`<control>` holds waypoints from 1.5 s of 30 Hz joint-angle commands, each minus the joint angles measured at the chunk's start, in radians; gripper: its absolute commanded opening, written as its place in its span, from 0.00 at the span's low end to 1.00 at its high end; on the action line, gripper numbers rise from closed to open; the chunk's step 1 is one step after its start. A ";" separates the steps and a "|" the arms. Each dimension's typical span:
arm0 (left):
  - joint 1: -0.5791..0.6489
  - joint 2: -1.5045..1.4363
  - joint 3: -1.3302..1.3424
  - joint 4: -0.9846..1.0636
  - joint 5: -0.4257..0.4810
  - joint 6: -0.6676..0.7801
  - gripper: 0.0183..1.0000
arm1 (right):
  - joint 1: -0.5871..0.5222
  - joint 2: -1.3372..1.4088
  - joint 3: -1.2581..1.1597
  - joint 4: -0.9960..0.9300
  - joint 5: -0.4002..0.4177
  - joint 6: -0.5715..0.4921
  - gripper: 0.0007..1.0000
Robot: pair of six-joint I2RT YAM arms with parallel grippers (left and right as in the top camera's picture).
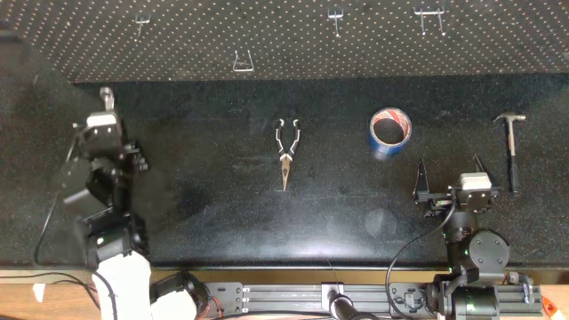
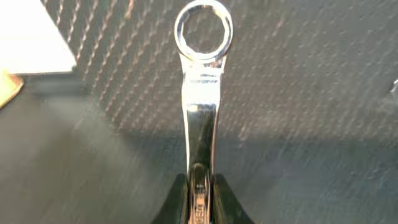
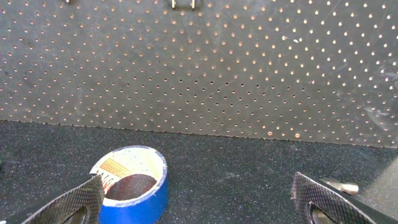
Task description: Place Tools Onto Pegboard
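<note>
Wrench [image 2: 200, 106] sat clamped in our left pincer [image 2: 200, 199], ring end toward the pegboard [image 1: 293, 36].
We judged the ring needed squaring over a hook [image 1: 142, 20] before release; our right pincer [image 3: 198, 180] gaped empty by the tape [image 3: 134, 180].

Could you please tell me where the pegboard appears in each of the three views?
Top view: the pegboard spans the top edge, above the black tabletop.
Left wrist view: it is the backdrop behind the wrench.
Right wrist view: it is the wall beyond the blue tape roll.
Shared landmark: the black tabletop along its lower edge.
</note>
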 commanded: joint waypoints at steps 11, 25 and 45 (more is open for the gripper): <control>-0.227 0.265 0.213 0.082 -0.021 -0.069 0.01 | 0.001 -0.007 -0.004 -0.003 0.002 -0.010 0.98; -0.225 0.295 0.223 0.114 -0.153 -0.074 0.01 | 0.001 -0.007 -0.004 -0.003 0.002 -0.010 0.98; -0.225 0.350 0.229 0.106 -0.167 -0.077 0.01 | 0.001 -0.007 -0.004 -0.003 0.002 -0.010 0.98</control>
